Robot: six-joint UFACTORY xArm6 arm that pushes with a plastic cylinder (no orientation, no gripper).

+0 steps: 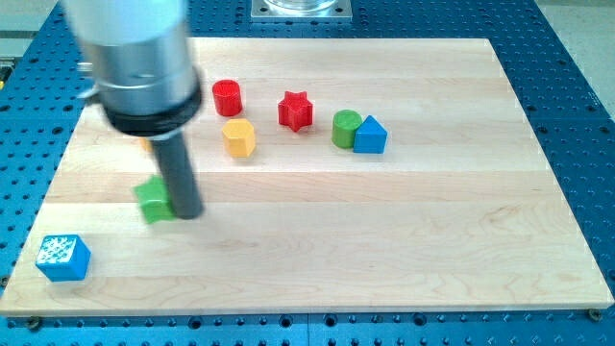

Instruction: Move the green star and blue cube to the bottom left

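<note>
Blue cube (63, 258) bottom left; my tip (187, 212) touches green star (153, 201).

My tip (186, 213) rests on the worktop (432, 240), touching the right side of the green star (153, 201) in the left half; the blue cube (63, 258) sits well apart, down in the bottom left corner; toward the view's top the red cylinder (227, 97) stands just above the yellow block (238, 137); right of them comes the red star (295, 111); further right the green cylinder (346, 128) touches the blue triangular block (370, 135) on its right.
</note>
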